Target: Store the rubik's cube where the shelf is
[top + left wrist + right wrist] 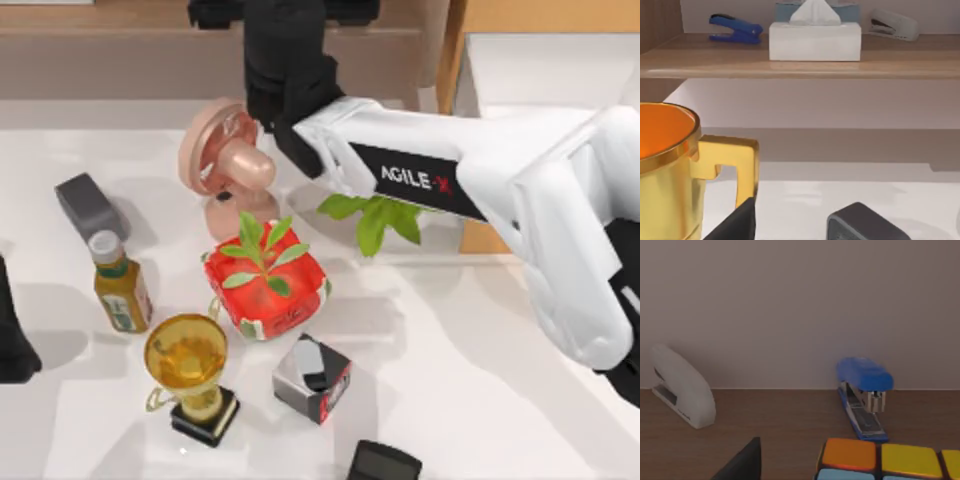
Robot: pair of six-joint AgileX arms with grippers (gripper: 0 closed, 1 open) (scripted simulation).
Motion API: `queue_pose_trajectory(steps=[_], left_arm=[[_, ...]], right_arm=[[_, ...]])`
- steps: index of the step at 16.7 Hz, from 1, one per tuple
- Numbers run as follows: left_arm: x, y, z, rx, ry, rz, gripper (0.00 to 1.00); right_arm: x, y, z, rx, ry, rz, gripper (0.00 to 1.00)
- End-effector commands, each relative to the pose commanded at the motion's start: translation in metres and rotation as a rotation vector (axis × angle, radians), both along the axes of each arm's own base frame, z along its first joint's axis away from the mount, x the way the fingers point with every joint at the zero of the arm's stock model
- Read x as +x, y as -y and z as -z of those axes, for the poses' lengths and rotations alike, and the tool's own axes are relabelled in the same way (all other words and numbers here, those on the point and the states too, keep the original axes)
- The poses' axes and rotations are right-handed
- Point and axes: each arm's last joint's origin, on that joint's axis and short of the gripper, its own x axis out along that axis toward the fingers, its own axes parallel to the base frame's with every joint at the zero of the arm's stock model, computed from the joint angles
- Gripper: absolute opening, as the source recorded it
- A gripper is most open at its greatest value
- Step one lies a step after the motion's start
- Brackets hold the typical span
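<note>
The rubik's cube [880, 460] rests on the shelf [780, 425], showing orange and yellow squares, just in front of a blue stapler [862, 395]. My right arm reaches across the table to the back, and its gripper [283, 35] is over the shelf [120, 20]. One dark finger [742, 462] stands apart from the cube with a gap between them, so the gripper is open. My left gripper [10, 340] is parked at the table's left edge, beside the gold trophy [670, 170].
A white stapler [682, 387] and a tissue box [815, 40] share the shelf. On the table stand a pink fan [228, 160], a dark grey box [88, 205], a bottle [120, 285], a red pot with a plant [265, 290], the trophy [190, 370] and a black, silver and red box [312, 378].
</note>
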Motion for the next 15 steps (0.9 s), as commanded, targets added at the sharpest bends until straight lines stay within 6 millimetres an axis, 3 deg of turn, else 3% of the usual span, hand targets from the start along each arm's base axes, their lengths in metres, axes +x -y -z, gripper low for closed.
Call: queue_pose_trajectory(steps=[5, 10, 13, 15], left_arm=[[0.0, 0.0, 0.0, 0.0, 0.0, 0.0, 1.0], [0.0, 0.0, 0.0, 0.0, 0.0, 0.0, 1.0], [0.0, 0.0, 0.0, 0.0, 0.0, 0.0, 1.0], [0.0, 0.0, 0.0, 0.0, 0.0, 0.0, 1.0]], right_arm=[[-0.013, -0.005, -0.004, -0.035, 0.023, -0.024, 1.0], [-0.063, -0.002, -0.01, -0.207, 0.137, -0.083, 1.0], [-0.105, 0.022, 0.001, -0.371, 0.224, -0.098, 1.0], [-0.138, 0.051, 0.016, -0.514, 0.261, -0.099, 1.0]])
